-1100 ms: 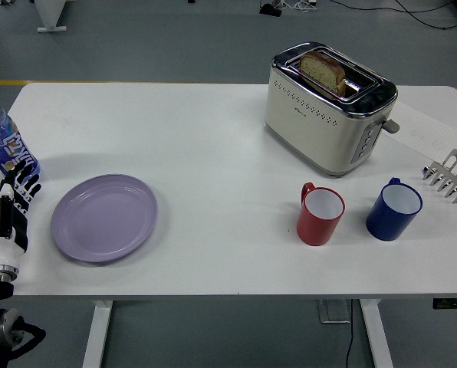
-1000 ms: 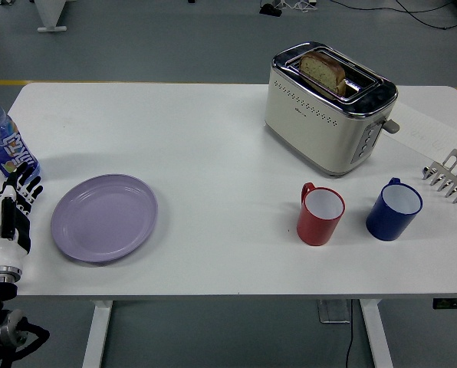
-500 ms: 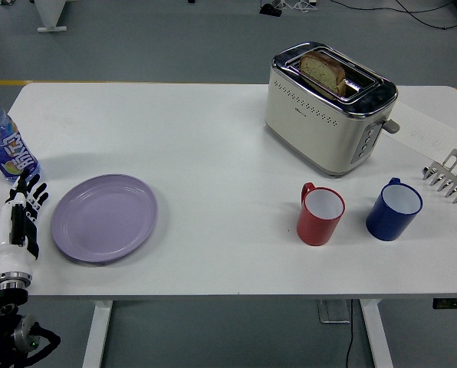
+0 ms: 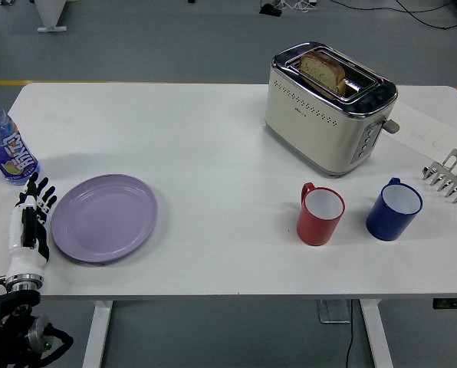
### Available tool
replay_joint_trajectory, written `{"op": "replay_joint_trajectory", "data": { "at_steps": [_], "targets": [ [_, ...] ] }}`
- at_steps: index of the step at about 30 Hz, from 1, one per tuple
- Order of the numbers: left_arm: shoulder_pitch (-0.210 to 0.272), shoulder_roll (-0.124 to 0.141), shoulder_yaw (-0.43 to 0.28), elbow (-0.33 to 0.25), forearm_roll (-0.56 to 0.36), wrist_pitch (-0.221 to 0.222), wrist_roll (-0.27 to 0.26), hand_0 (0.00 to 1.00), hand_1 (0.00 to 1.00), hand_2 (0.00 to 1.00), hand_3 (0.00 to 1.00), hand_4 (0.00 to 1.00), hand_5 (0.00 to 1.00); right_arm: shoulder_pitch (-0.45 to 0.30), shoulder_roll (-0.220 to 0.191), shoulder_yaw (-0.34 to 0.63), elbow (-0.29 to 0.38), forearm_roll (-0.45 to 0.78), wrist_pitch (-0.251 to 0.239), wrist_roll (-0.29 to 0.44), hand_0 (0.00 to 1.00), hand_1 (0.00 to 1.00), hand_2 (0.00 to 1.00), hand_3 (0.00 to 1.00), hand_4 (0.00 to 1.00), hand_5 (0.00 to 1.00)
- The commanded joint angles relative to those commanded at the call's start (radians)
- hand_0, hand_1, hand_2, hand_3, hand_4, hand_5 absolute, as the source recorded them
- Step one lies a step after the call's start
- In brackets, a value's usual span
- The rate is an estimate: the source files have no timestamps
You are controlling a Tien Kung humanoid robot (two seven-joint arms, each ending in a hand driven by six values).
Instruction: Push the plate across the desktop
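A lilac plate [image 4: 104,218] lies flat on the white table [image 4: 221,146] near its front left. My left hand [image 4: 32,221] is just left of the plate, edge-on, with its fingers straight and pointing away from me. It holds nothing and sits very close to the plate's left rim; contact is not clear. The right hand is out of view.
A blue water bottle [image 4: 4,146] stands at the left edge behind my hand. A cream toaster [image 4: 328,107] with bread stands at the back right. A red mug [image 4: 319,215], a blue mug [image 4: 393,208] and a metal rack [image 4: 451,176] are on the right.
My left hand has moved right and a little down, from the table's left edge to right beside the plate. The plate has not moved.
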Motion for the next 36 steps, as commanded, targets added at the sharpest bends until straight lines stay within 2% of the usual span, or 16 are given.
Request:
{"op": "replay_joint_trajectory", "data": {
  "at_steps": [24, 36],
  "targets": [
    [-0.018, -0.006, 0.021, 0.018, -0.006, 0.005, -0.004, 0.866, 0.903, 0.949, 0.946, 0.545, 0.998, -0.008, 0.000, -0.001, 0.002, -0.008, 0.001, -0.003, 0.551, 0.451, 0.597, 0.583, 0.302, 0.504],
    [-0.032, -0.006, 0.071, 0.023, -0.006, 0.006, -0.006, 0.866, 0.902, 0.949, 0.945, 0.541, 0.998, 0.000, -0.001, 0.003, 0.001, -0.016, 0.004, -0.003, 0.551, 0.451, 0.596, 0.584, 0.302, 0.504]
  ]
}}
